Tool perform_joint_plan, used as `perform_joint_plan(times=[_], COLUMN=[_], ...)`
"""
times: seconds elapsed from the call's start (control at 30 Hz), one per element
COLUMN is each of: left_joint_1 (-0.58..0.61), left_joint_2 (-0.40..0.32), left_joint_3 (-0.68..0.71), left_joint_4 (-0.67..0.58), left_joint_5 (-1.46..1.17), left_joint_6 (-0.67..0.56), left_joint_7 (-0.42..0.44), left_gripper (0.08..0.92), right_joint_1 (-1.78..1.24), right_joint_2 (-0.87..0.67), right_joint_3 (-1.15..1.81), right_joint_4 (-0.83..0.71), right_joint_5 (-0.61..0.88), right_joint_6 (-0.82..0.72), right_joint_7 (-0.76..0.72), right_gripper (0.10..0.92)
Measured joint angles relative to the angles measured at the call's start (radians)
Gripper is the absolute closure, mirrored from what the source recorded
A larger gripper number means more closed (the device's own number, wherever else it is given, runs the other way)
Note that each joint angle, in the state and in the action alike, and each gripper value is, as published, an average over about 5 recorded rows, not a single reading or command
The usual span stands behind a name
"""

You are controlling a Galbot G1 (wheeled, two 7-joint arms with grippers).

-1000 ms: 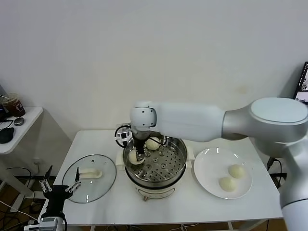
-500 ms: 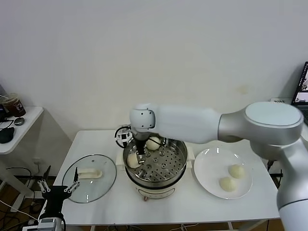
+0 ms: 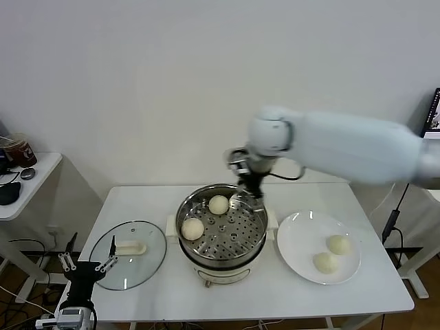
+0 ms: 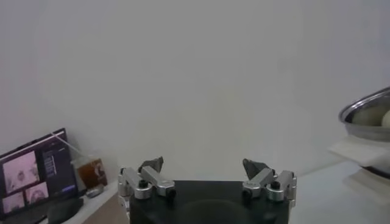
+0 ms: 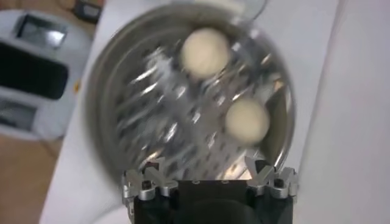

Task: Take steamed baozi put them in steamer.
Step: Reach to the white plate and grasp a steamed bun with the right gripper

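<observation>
Now we see the right gripper above the steamer's far rim, arm reaching in from the right, fingers spread wide and empty. Two steamed baozi lie on the perforated tray, two on the plate. The left gripper hangs open beside the table's left edge.

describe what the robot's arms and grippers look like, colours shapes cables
The right arm is a thick, smooth, glossy white tube with a rounded wrist joint. Its right gripper is small and black, with a black cable looping beside it. In the wrist views both grippers have a black body, silver metal knuckles with dark screws, and short dark fingers. The left gripper matches it, black and silver.
</observation>
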Motion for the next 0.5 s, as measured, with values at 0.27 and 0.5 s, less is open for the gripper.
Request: perform_joint_plan(times=[0.27,0.5], left_joint_1=[0.001,0.009], left_joint_2=[-0.007,-0.011], left_joint_3=[0.013,0.011], left_joint_4=[-0.002,-0.003], left_joint_5=[0.015,0.019], left_joint_6=[0.003,0.004], left_joint_7=[0.002,0.003], left_gripper=[0.177,0.177], right_joint_1=[-0.066,-0.265], right_joint_2=[-0.274,-0.433], right_joint_3=[0.017,0.131], right_joint_4=[0.097,0.116], right_joint_5=[-0.154,-0.282], right_joint_6=[0.118,0.163], right_joint_7=[-0.042,-0.027], right_gripper=[0.203,0.203])
